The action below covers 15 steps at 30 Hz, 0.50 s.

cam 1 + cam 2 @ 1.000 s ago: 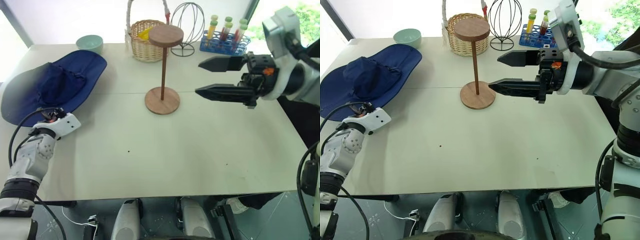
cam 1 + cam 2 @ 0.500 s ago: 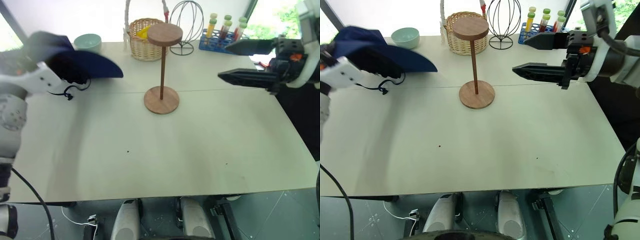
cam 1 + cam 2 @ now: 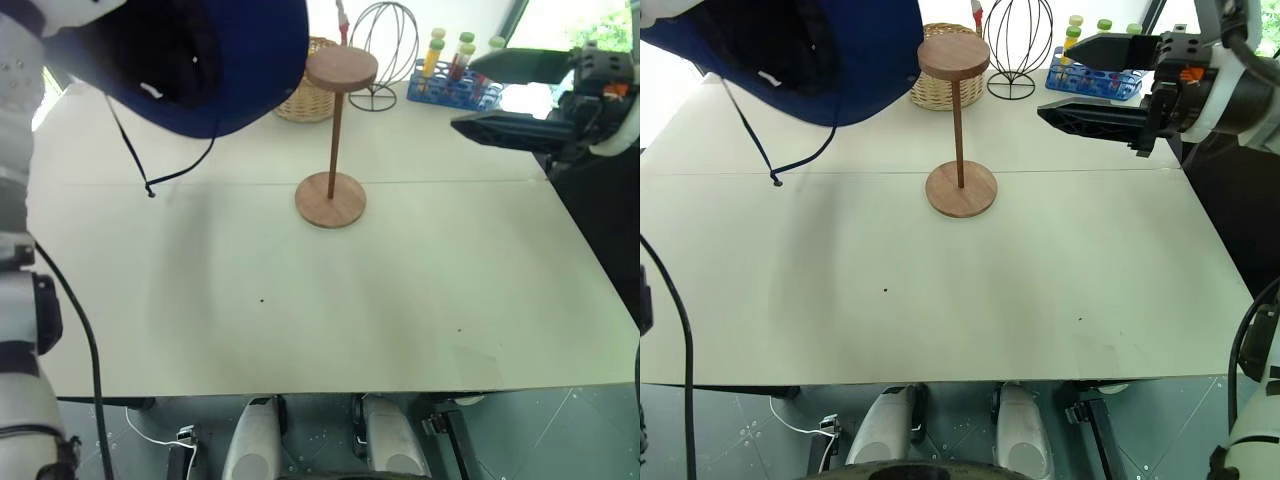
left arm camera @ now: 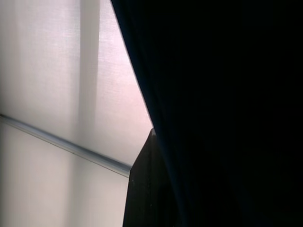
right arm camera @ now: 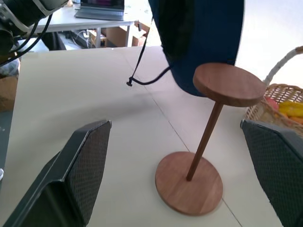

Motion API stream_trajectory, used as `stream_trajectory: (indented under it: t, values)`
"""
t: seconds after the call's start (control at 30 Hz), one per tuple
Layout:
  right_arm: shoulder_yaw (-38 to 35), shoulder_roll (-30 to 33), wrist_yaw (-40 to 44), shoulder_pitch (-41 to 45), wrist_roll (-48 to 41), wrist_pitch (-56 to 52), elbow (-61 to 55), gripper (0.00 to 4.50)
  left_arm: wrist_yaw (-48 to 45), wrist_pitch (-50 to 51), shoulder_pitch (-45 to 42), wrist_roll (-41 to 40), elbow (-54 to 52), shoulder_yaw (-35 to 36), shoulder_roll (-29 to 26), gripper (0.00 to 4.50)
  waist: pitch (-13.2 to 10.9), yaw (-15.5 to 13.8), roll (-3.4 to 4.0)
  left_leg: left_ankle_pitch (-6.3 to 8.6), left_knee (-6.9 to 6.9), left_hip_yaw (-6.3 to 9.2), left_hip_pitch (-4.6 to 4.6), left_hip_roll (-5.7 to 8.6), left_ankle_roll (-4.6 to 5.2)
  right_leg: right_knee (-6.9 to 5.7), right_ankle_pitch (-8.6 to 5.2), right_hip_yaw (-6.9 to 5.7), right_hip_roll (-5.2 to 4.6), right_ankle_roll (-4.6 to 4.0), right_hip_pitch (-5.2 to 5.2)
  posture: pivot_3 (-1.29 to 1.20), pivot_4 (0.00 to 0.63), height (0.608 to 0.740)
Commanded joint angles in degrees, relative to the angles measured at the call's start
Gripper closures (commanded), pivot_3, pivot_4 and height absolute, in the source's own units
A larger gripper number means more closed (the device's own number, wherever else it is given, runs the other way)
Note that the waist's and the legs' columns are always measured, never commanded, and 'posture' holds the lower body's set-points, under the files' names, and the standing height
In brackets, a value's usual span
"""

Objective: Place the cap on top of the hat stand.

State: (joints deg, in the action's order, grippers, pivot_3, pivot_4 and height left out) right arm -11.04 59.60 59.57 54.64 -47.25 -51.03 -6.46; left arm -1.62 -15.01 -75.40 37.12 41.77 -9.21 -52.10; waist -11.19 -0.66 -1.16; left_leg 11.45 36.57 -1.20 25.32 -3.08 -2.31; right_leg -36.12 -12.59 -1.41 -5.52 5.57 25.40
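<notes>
1. Hanging high at the left of the scene, the cap (image 3: 215, 60) is clamped in the left end effector, whose fingers are shut on the fabric; its chin cord (image 3: 150, 185) dangles toward the surface (image 3: 300, 320).
2. The hat stand (image 3: 335, 140) stands upright mid-surface, its pole vertical, with its disc top (image 3: 341, 68) just beside the cap's nearest brim edge and to the cap's right.
3. The deciding relation: the hollow of the crown faces down and toward the camera, and the disc lies to its right at about the height of the brim's lower edge. By this reading, the cap needs to travel rightward, staying above the disc, then lower.
4. The left arm carries the load and is the nearer one. The right end effector (image 3: 1090, 85) hovers level to the right of the stand with fingers spread wide, holding nothing.
5. Behind the stand sit a wicker basket (image 3: 945, 90), a dark wire dome stand (image 3: 380, 50) and a blue rack of tubes (image 3: 450, 75); none lies in the path. The loose cord could snag the pole.
</notes>
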Motion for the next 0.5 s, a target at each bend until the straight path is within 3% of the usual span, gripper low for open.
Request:
stream_trajectory:
  t: [0.03,0.2,0.5]
  values:
    - [-4.07,0.88,-1.34,1.94,-1.77,-0.4,-1.51,0.0,4.39,-2.52,-8.83,2.53,8.28,-2.57,1.66,4.41,-0.01,-0.06,-0.02,0.0,0.01,0.0,0.02,0.0,0.0,0.0,0.0,-0.01,0.0,0.0,0.01,0.0,0.15,0.74]
    - [-5.47,1.27,-2.83,1.2,-2.62,-1.1,-2.43,0.0,7.32,-5.66,-16.75,3.06,17.83,-5.6,6.89,4.41,-0.03,-0.06,-0.05,0.01,0.04,0.0,0.07,0.01,0.0,0.05,-0.02,0.0,-0.01,0.05,0.01,0.0,0.15,0.74]
    - [-9.49,3.8,-4.23,-1.64,-5.35,-4.2,-5.62,0.0,7.89,-11.08,-23.02,0.48,21.52,-6.85,16.34,4.41,-0.08,-0.16,-0.11,0.01,0.11,0.0,0.13,0.02,0.01,0.03,-0.03,0.0,-0.02,0.08,0.01,0.0,0.15,0.74]
